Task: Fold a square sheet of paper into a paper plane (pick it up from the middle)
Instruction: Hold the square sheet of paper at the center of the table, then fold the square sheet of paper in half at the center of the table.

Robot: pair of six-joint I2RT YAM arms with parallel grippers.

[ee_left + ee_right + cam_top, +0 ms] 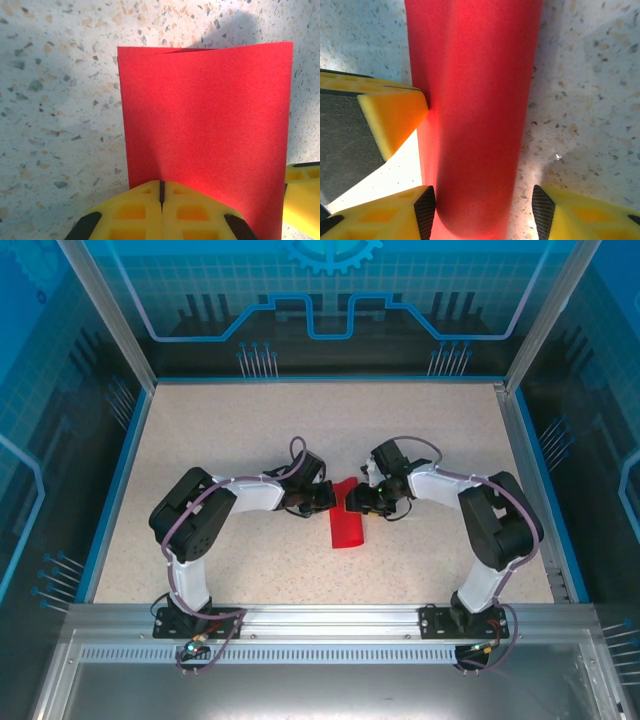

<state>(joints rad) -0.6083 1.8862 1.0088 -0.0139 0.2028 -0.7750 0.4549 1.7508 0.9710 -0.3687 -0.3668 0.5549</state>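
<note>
Left arm (245,495) inward, perhaps onto paper (347,530)

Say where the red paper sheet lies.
Top view: the folded bright red paper sheet lies centrally on the speckled table, its far end between the left claw and right claw.

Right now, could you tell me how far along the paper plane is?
Done: the red sheet is doubled over into a long strip, though its fold looks rounded, not creased. In hand: the shut left pincer sits on one edge, and the open right pincer straddles the strip. Left: flattening that crease, then all nose and wing folds.
</note>
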